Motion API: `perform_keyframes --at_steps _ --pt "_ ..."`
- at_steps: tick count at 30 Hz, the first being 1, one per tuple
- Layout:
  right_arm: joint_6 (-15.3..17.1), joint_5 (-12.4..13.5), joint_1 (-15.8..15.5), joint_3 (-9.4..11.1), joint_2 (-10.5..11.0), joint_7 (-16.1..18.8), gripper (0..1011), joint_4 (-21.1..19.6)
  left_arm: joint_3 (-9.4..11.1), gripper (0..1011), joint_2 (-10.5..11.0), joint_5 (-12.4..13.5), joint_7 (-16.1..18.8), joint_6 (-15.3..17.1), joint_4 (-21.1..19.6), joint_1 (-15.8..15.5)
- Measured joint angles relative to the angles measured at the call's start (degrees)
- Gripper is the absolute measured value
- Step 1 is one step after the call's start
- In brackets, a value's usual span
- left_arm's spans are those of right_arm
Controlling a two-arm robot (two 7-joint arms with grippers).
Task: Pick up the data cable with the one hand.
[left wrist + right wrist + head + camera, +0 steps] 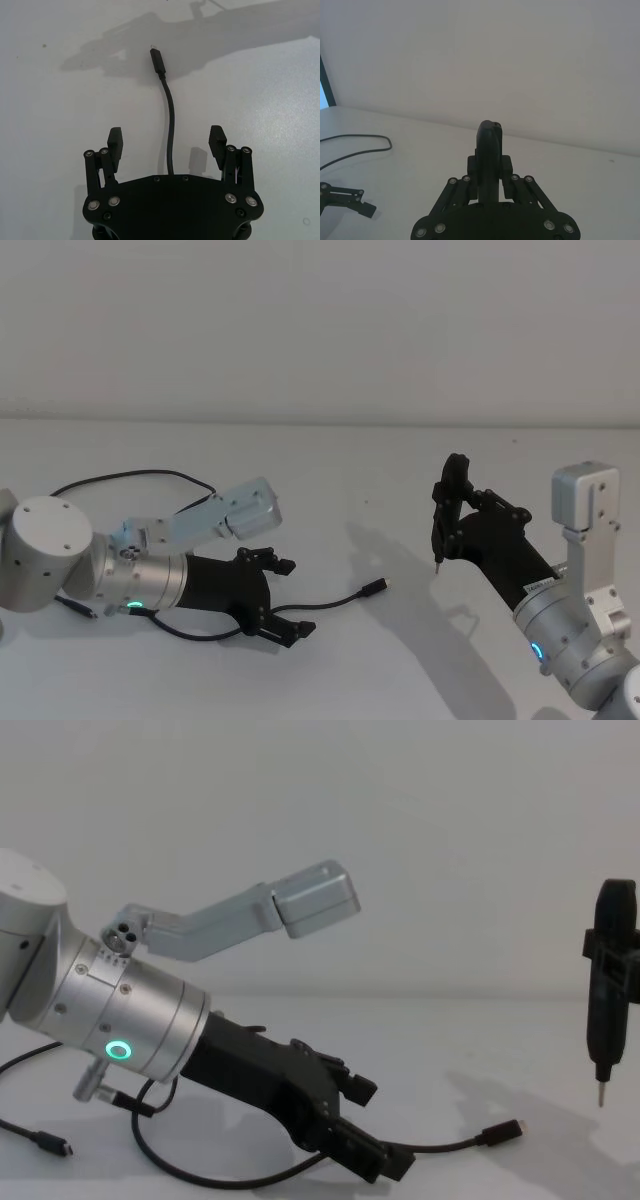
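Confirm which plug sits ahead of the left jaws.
The data cable's plug, its cord running between the left gripper's open jaws. The other plug lies back beside that arm's wrist. Right gripper holds a pen-like tool aside.

A white tabletop (400, 670) spreads across the foreground and meets a plain pale wall (320, 320) behind it. On the right, a slim dark pen-like tool (447, 512) stands upright with its pointed tip turned down, hanging just clear of the tabletop. A soft grey shadow (400, 560) lies on the tabletop to the left of the tool. A small dark speck (44, 46) marks the surface. A narrow dark strip (325, 85) runs up the wall's far edge.
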Motion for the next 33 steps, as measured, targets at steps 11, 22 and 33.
perform_keyframes --at_steps 11,22,33 --pt "0.0 0.0 0.0 0.0 0.0 0.0 275 0.0 -0.8 1001 -0.6 -2.7 0.9 3.5 0.3 0.5" --pt "0.0 0.0 0.0 0.0 0.0 0.0 275 0.0 -0.8 1001 -0.6 -4.3 1.4 6.9 0.1 0.6" --pt "0.0 0.0 0.0 0.0 0.0 0.0 274 0.0 -0.2 1001 -0.4 -4.8 1.6 8.2 -0.1 0.2"
